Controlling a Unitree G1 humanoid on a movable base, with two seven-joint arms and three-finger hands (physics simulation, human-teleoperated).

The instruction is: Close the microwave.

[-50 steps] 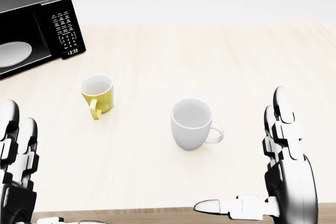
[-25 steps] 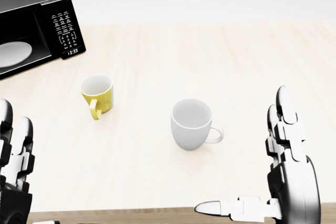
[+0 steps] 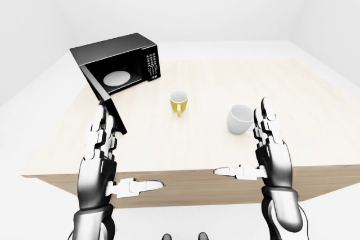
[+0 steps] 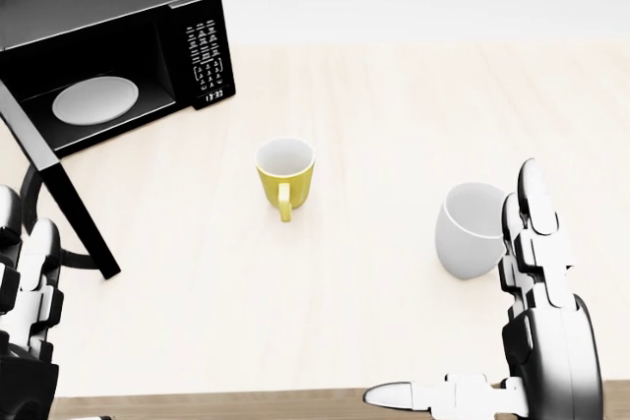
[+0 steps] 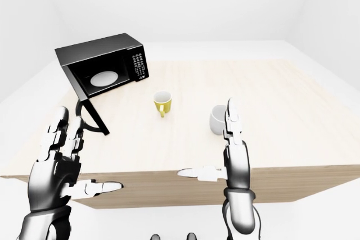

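Note:
The black microwave (image 4: 118, 17) stands on the wooden table (image 4: 394, 115) at the upper left of the head view. Its door (image 4: 61, 182) is open and swung out toward the bottom of the view, and a white turntable plate (image 4: 95, 100) shows inside. My left hand (image 3: 115, 158) is open with fingers spread, just below and left of the door's lower end; no contact shows. My right hand (image 3: 250, 150) is open and empty at the lower right, over the table's near edge.
A yellow mug (image 4: 285, 172) stands mid-table, right of the door. A white mug (image 4: 471, 228) sits at the right, partly behind my right fingers (image 4: 532, 233). The table's near edge (image 3: 191, 181) runs just under both hands.
The whole picture has shifted right, so the camera has turned or moved left. The microwave's open door and inside now show. Both hands stay open at about the same places in view.

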